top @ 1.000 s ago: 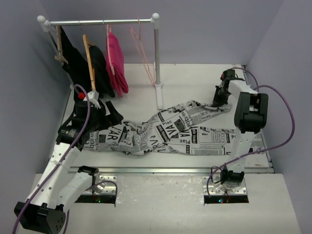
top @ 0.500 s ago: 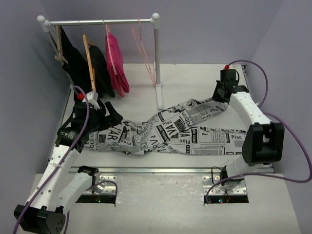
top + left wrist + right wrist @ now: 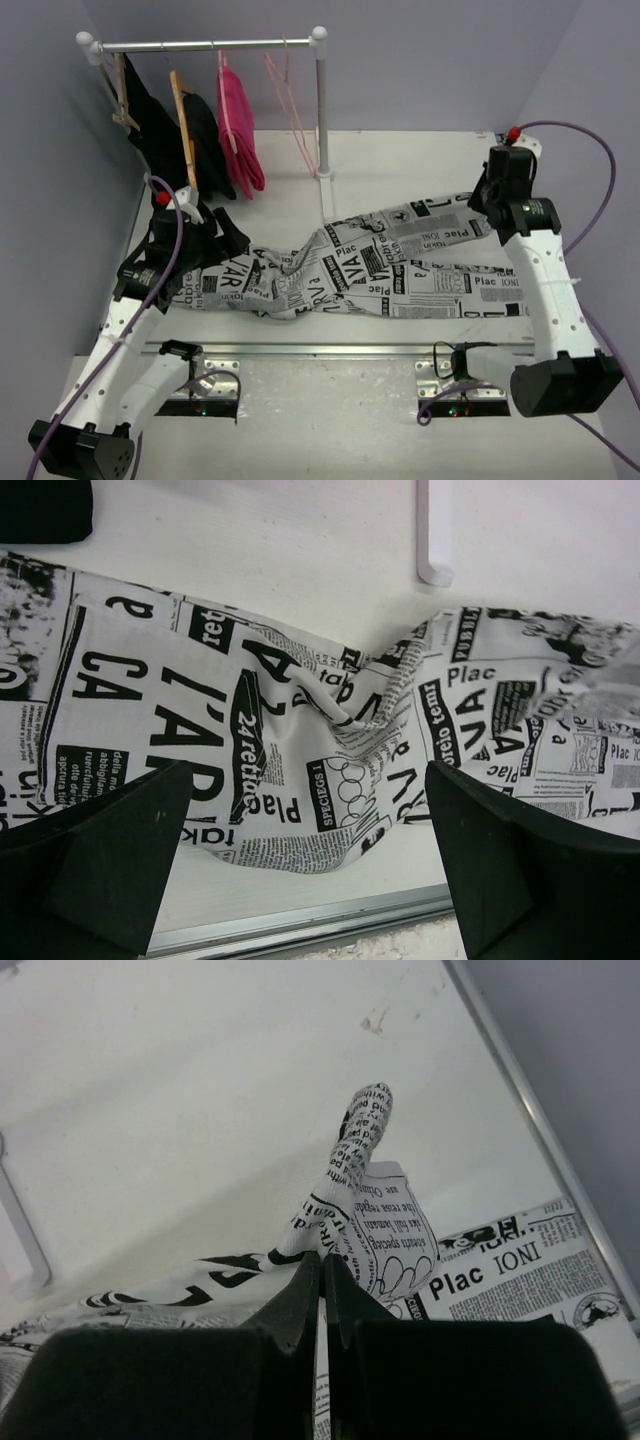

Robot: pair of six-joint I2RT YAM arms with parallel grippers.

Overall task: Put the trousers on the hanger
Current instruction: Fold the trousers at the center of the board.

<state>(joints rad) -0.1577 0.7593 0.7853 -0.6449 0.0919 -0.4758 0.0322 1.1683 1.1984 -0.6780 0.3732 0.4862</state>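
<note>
The newspaper-print trousers (image 3: pixel 350 270) lie spread across the table, waist end to the left and both legs to the right. My right gripper (image 3: pixel 488 205) is shut on the tip of the far leg, and in the right wrist view a fold of trousers (image 3: pixel 385 1225) stands up out of the closed right gripper (image 3: pixel 325 1260). My left gripper (image 3: pixel 215 240) hangs open over the waist end. In the left wrist view the trousers (image 3: pixel 300 700) lie below the left gripper (image 3: pixel 305 800), untouched. The thin pink hanger (image 3: pixel 295 110) hangs bare on the rail.
The clothes rack (image 3: pixel 322 110) stands at the back, its foot (image 3: pixel 430 540) close to the trousers. On its rail hang two wooden hangers with black garments (image 3: pixel 200 140) and a pink garment (image 3: pixel 240 125). A metal strip (image 3: pixel 350 348) edges the table front. Walls close in both sides.
My right arm has swung out to the right, drawing the far trouser leg straighter toward the right edge. The left arm has stayed put.
</note>
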